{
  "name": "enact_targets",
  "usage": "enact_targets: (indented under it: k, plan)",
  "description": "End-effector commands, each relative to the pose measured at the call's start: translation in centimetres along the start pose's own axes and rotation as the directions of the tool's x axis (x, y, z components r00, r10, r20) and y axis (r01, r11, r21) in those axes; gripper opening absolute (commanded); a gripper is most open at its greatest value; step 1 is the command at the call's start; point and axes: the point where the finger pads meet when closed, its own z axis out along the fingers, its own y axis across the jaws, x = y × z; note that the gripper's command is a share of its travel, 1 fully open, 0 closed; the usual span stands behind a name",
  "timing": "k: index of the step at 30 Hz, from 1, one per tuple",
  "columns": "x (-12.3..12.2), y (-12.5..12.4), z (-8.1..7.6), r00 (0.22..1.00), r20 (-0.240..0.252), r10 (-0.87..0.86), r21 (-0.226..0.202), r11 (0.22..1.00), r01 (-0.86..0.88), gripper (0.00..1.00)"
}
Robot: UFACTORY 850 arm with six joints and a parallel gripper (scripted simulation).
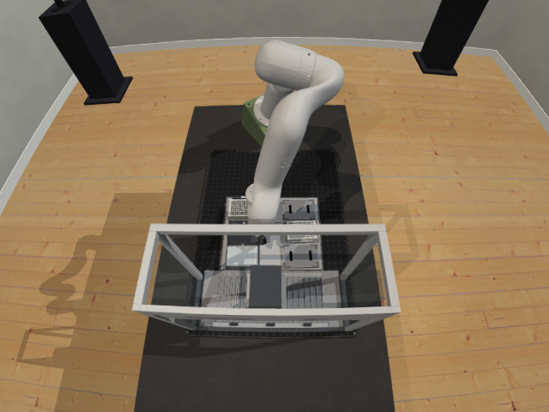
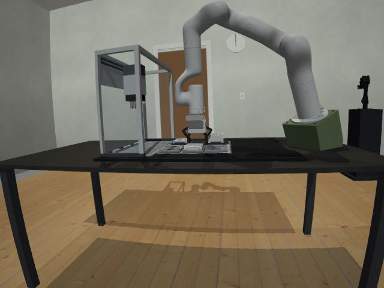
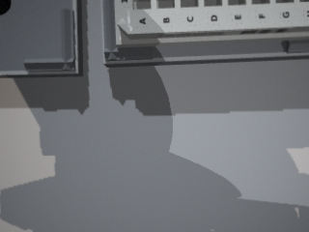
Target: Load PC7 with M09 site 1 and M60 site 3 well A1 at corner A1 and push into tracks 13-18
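Spread all the way, your end effector [image 2: 196,138] is holding nothing, just hanging low over the apron near the middle of the desk [image 2: 56,158], fingers [image 2: 186,134] pointing straight down.

From the wrist view you're looking at a corner of a well plate [image 3: 212,21] with row letters A to G along its edge. It sits inside raised locators [image 3: 113,54] and looks flat, though only its edge strip shows. You can't read a label on it from there, so I can't say for sure which plate it is. Just beside it, across a narrow gap, is the corner of another gray nest or site [image 3: 34,43] with a low bar on it, and nothing stands on the part that shows.

In the top view the arm [image 1: 283,146] covers a good chunk of the apron. A gridded block [image 1: 237,207] sits toward the arm-base end of the desk, on the left in that picture. On the other side there are two gray trays with black slots [image 1: 300,209] [image 1: 301,256] and a plate [image 1: 302,237] between them. I can't tell which piece is PC7 from these angles.

The instrument frame [image 1: 266,228] stands at the end of the desk away from the arm's green base [image 2: 313,133], rails [image 1: 224,287] on its floor.
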Motion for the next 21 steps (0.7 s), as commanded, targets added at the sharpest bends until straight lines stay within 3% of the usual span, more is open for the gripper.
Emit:
enact_targets:
  k: [1,21]
  plan:
    - [-0.33,0.07,-0.05,1.000,0.001,0.000,-0.001,1.000,0.000,1.00]
    - [-1.18,0.08,-0.06,1.000,0.001,0.000,-0.001,1.000,0.000,1.00]
